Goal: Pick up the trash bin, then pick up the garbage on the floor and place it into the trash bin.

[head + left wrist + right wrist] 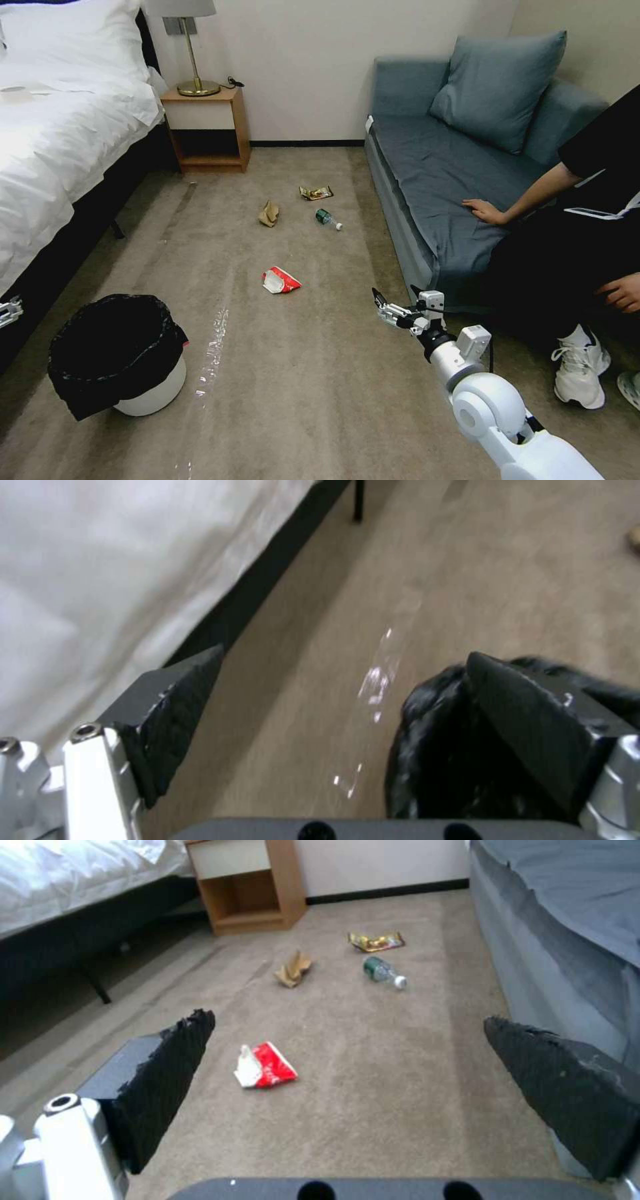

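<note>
My right gripper (393, 308) hangs in the lower right of the head view, jaws spread wide and empty, above the carpet beside the grey sofa (440, 173). My left gripper (340, 715) is also spread open with nothing in it; in its wrist view one finger (533, 720) sits against the crinkled black bag of the trash bin (453, 760), though I cannot tell whether they touch.

The trash bin (150, 393) stands upright at the lower left of the head view, near the bed (60, 133). The red-and-white packet (280, 281) lies mid-frame on the carpet. Farther up the frame lie the crumpled brown paper bag (269, 213), the small green-labelled bottle (328, 219) on its side, and the gold-brown snack wrapper (316, 193), all apart from one another. A wooden nightstand (208, 130) stands against the far wall.
</note>
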